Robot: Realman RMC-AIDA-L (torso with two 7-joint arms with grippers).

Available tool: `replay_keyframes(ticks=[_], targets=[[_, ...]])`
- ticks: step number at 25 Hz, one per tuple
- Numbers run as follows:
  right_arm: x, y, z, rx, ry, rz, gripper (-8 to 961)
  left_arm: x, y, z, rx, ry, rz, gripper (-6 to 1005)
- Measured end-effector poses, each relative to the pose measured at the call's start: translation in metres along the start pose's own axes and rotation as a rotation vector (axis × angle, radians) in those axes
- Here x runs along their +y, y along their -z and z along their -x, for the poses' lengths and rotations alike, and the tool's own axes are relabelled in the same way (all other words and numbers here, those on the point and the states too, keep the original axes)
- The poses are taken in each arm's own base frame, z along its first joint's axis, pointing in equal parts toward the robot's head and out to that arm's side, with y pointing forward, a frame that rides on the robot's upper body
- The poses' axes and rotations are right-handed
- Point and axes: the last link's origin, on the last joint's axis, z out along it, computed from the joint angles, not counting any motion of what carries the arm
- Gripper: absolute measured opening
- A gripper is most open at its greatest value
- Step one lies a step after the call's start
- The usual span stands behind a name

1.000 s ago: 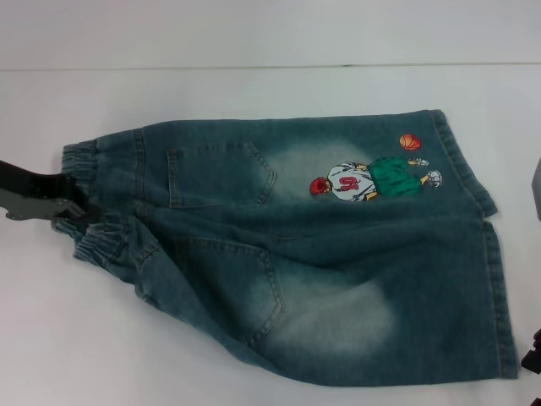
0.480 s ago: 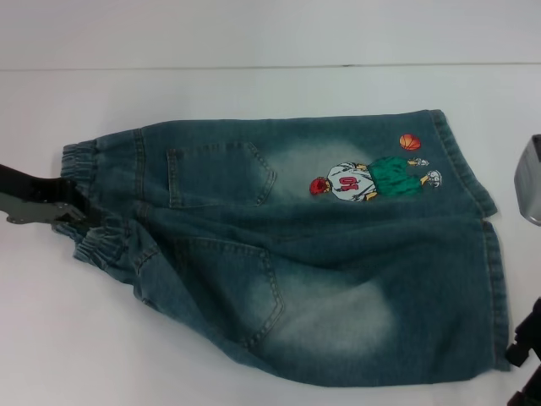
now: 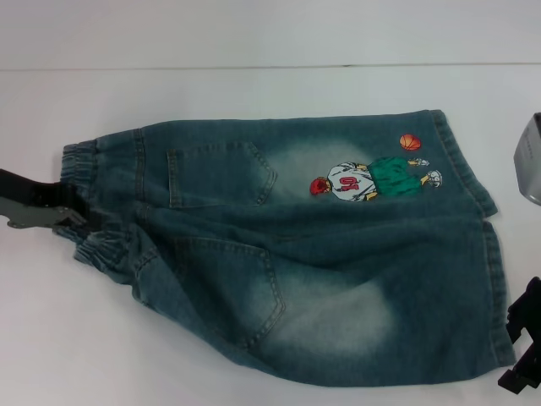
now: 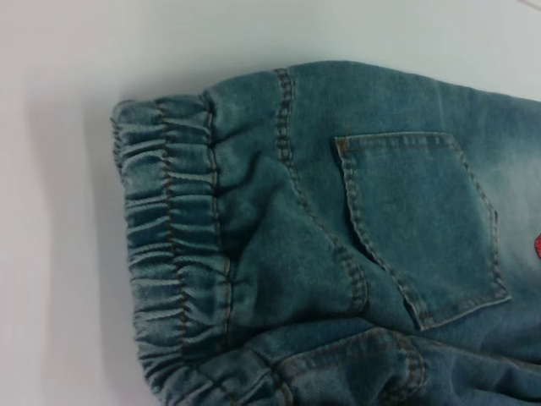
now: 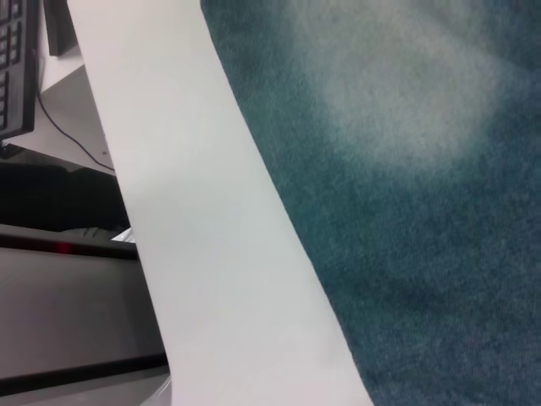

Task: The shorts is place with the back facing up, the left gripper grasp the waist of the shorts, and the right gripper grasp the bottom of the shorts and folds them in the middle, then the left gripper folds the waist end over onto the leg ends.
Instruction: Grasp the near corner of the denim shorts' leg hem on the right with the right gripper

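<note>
Left end effector [image 3: 72, 222]: at the left edge of the shorts, its black tip gripping the ruched waistband; its fingers are closed.
Right end effector [image 3: 526, 342]: black, at the near right edge of the head view, just beside the near leg hem — fingers open.
Shorts [image 3: 304, 254]: spread flat on the white tabletop [image 3: 254, 93], back side up, waist to the left, leg hems to the right.
Waistband [image 4: 169, 245]: gathered elastic, bunched and slightly rumpled where the left end effector meets it.
Pockets: two back patch pockets, one far [image 3: 218, 173], one near [image 3: 232, 288].
Cartoon [image 3: 372, 179]: basketball player on the far leg, orange ball [image 3: 410, 142] just beyond him — close to the far hem.
Leg hems [image 3: 499, 296]: straight stitched edges along the right side.
</note>
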Motion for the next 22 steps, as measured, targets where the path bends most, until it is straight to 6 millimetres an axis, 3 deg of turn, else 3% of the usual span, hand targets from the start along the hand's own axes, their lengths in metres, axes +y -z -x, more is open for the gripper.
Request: replay_keyframes(ticks=[22], targets=[[0.0045, -0.0058, 0.0064, 0.028, 0.035, 0.021, 743, -0.0017, -0.0012, -0.0006, 0.01, 0.002, -0.005, 62]])
